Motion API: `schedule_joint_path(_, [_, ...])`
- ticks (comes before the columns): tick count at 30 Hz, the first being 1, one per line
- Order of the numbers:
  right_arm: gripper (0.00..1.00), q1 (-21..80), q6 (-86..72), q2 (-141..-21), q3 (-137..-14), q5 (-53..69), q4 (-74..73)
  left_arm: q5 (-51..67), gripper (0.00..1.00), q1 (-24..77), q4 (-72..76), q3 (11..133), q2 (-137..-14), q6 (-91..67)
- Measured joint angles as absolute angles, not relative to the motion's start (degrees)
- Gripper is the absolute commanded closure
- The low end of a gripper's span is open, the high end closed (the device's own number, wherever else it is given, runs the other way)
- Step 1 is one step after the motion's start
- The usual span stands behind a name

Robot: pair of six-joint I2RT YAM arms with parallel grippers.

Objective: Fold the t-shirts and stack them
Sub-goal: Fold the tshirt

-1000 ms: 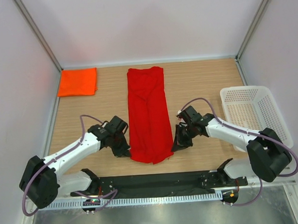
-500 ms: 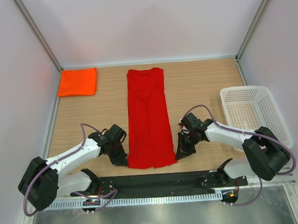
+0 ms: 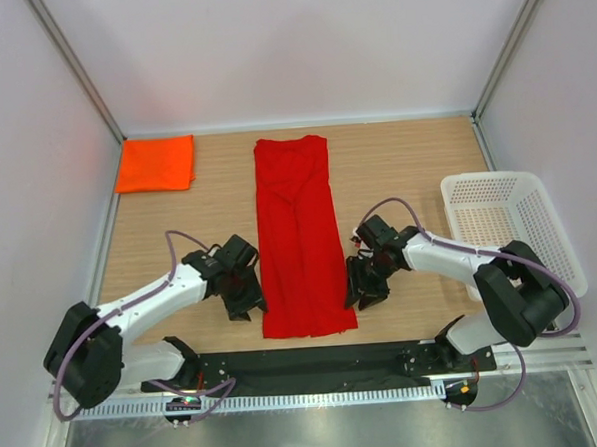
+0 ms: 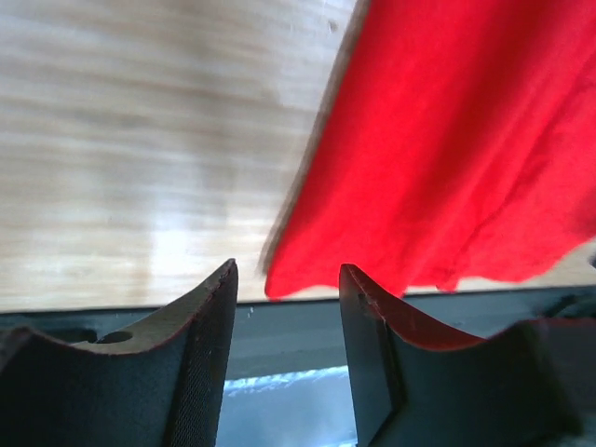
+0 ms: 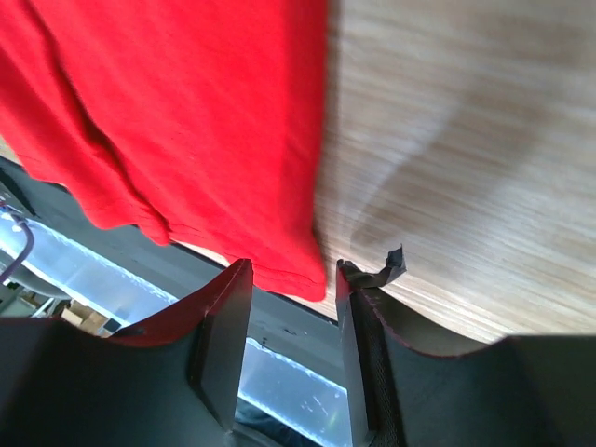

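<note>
A deep red t-shirt [image 3: 299, 233] lies flat as a long narrow strip down the middle of the table, its near hem close to the front edge. A bright orange t-shirt [image 3: 155, 163] sits folded in the far left corner. My left gripper [image 3: 249, 304] is open beside the red shirt's near left corner [image 4: 298, 275], holding nothing. My right gripper [image 3: 362, 292] is open beside the near right corner [image 5: 298, 270], also with nothing between its fingers.
A white mesh basket [image 3: 509, 222] stands at the right edge of the table. A black rail [image 3: 316, 361] runs along the front edge just below the shirt's hem. Walls close in the left, back and right sides.
Both grippers pulled the red shirt's near end toward the front and flattened it, then opened and let go of the corners. They now stand slightly back from the hem.
</note>
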State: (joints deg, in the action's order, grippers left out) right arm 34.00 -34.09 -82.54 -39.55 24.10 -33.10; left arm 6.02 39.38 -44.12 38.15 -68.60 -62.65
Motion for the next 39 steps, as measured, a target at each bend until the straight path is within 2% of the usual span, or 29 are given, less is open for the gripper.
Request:
schedule_joint_path(6, [0.53,33.7,-32.6,-86.1,-41.6,24.1,-32.1,6.0,0.53,39.4,-40.6,38.9,-77.7,-59.4])
schedule_joint_path(15, [0.57,33.5,-31.3,-88.8,-41.7,27.1,-29.8,8.8,0.6,39.4,-36.4,39.4,-80.9,-55.9])
schedule_joint_path(17, [0.62,33.5,-31.2,-89.4,-41.6,28.3,-28.6,9.2,0.64,39.4,-35.3,39.3,-80.9,-55.5])
schedule_joint_path(18, [0.65,33.5,-31.2,-89.6,-41.4,28.8,-27.8,9.3,0.72,39.4,-34.6,39.2,-80.9,-55.3])
schedule_joint_path(20, [0.8,33.5,-31.1,-89.8,-40.7,29.7,-26.2,9.6,0.82,39.4,-33.3,38.7,-80.9,-55.1])
schedule_joint_path(21, [0.9,33.5,-31.0,-89.8,-40.1,30.0,-25.2,9.8,0.95,39.4,-32.8,38.4,-80.9,-55.2])
schedule_joint_path(22, [0.99,33.5,-31.0,-89.8,-39.6,30.2,-24.3,10.0,1.0,39.4,-32.4,38.0,-80.6,-55.3])
schedule_joint_path(31, [0.99,32.1,-33.4,-82.3,-38.5,30.2,-22.8,8.0,1.0,39.0,-32.5,39.1,-70.1,-54.9])
schedule_joint_path(35, [0.99,28.8,-34.2,-81.9,-45.8,30.4,-24.3,7.5,1.0,36.1,-33.7,48.1,-70.2,-54.2])
schedule_joint_path(39, [0.99,25.3,-33.8,-85.2,-55.6,31.2,-25.3,8.5,1.0,29.1,-32.9,55.4,-73.6,-52.3])
